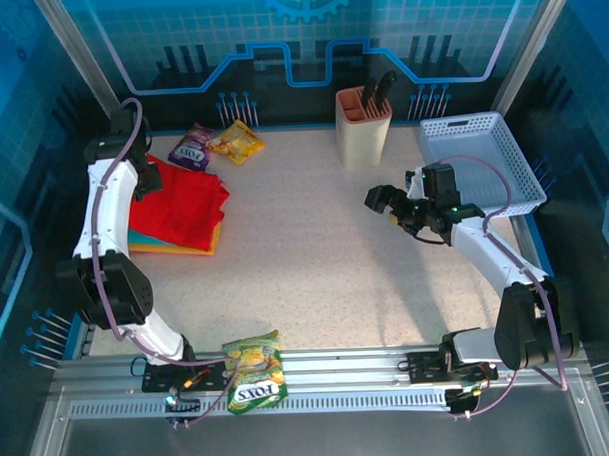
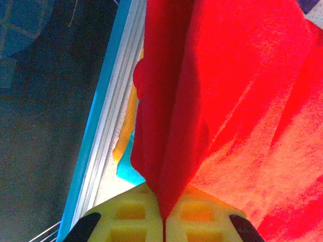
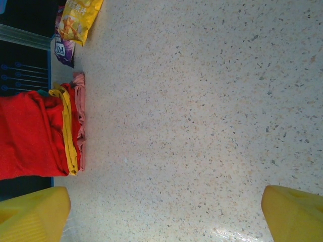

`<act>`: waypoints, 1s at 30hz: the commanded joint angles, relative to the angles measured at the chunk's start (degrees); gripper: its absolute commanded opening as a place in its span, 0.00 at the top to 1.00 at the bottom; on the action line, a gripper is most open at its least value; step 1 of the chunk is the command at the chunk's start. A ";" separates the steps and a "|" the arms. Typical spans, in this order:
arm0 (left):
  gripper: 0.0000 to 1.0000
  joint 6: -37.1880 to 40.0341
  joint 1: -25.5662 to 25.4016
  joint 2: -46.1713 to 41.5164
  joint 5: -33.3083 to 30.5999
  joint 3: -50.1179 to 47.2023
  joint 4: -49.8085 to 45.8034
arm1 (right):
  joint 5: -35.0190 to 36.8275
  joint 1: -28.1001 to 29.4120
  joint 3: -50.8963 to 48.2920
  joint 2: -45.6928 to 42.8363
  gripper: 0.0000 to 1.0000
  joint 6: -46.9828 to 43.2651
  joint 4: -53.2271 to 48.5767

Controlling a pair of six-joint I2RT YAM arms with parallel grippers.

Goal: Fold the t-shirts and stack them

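Two lower layers, teal shirt (image 2: 130, 172) and orange-yellow shirt (image 1: 185, 248), lie stacked at the counter's (image 1: 316, 278) left edge. The red t-shirt (image 1: 189, 204) is draped on top, loosely folded, not yet squared. My left gripper (image 2: 164, 222) is clamped on a red fold; my right gripper (image 3: 161, 214) hangs with jaws wide apart over bare speckled counter — blue-lit enclosure walls all round.

A bright red, soft cloth t-shirt (image 1: 189, 204) lies rumpled at my far left. It is draped over a folded orange-yellow shirt (image 2: 129, 116) and a folded teal shirt (image 2: 128, 171), whose edges peek out beneath it. One red fold rises, pinched in my left gripper (image 2: 164, 224).
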 commanded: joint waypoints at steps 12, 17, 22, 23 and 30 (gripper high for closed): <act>0.01 -5.70 4.98 7.86 -4.67 3.12 -3.34 | -0.86 -0.34 2.06 1.20 0.02 -1.39 -0.68; 0.01 -6.67 4.94 5.60 -2.58 4.06 -3.34 | -0.26 -0.44 2.50 0.76 0.02 -2.15 -1.69; 0.01 -7.44 4.52 1.69 4.72 4.87 -3.82 | 0.43 -0.49 2.81 0.46 0.02 -2.57 -2.07; 0.01 -7.63 4.10 0.46 7.87 4.41 -3.46 | 0.67 -0.51 2.97 0.53 0.02 -2.73 -2.21; 0.01 -9.62 -0.37 -10.31 17.90 -9.95 10.22 | 8.15 -0.65 5.33 -0.95 0.00 -8.75 -7.97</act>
